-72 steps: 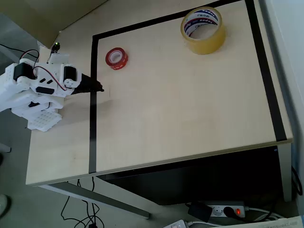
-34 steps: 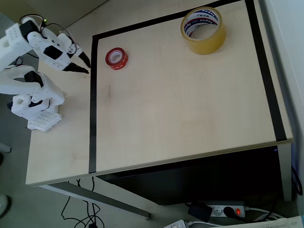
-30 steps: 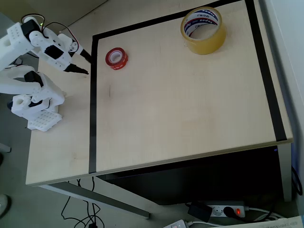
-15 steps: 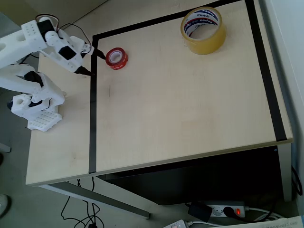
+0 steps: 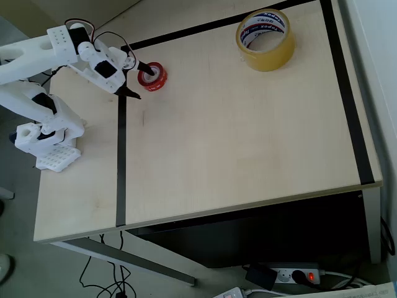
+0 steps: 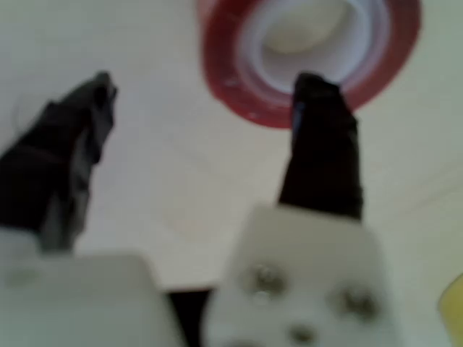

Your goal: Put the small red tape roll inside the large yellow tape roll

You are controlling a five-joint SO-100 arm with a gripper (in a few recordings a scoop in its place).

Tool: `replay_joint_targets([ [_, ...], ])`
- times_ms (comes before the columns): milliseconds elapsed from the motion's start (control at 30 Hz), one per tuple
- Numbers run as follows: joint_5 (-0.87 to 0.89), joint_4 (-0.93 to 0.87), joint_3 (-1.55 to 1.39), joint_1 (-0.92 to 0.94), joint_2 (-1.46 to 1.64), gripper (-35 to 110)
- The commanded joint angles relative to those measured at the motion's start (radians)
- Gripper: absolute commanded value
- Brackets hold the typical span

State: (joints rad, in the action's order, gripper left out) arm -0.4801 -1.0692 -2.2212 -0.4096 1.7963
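Table [image 5: 236, 136]: open fingers [image 6: 318, 123] at small red tape roll [image 5: 152, 75], yellow roll [image 5: 265, 38] far.

I see the gripper [image 6: 210, 83] with its jaws part open. The right black fingertip [image 6: 318, 94] overlaps the lower rim of the small red tape roll [image 6: 239, 79], which lies flat on the pale worktop [image 6: 181, 188]. The left fingertip stands well apart from it.
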Motion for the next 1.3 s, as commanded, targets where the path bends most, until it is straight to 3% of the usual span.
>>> replay_joint_targets([
  [0,-0.146,-0.005,0.089,0.002,-0.012,26],
  [233,-0.146,0.008,0.132,-0.008,-0.132,25],
  [400,-0.146,0.002,0.163,0.002,-0.184,0],
  [1100,-0.146,-0.040,0.179,0.075,-0.132,0],
  [1267,-0.144,-0.146,0.282,0.112,-0.040,0],
])
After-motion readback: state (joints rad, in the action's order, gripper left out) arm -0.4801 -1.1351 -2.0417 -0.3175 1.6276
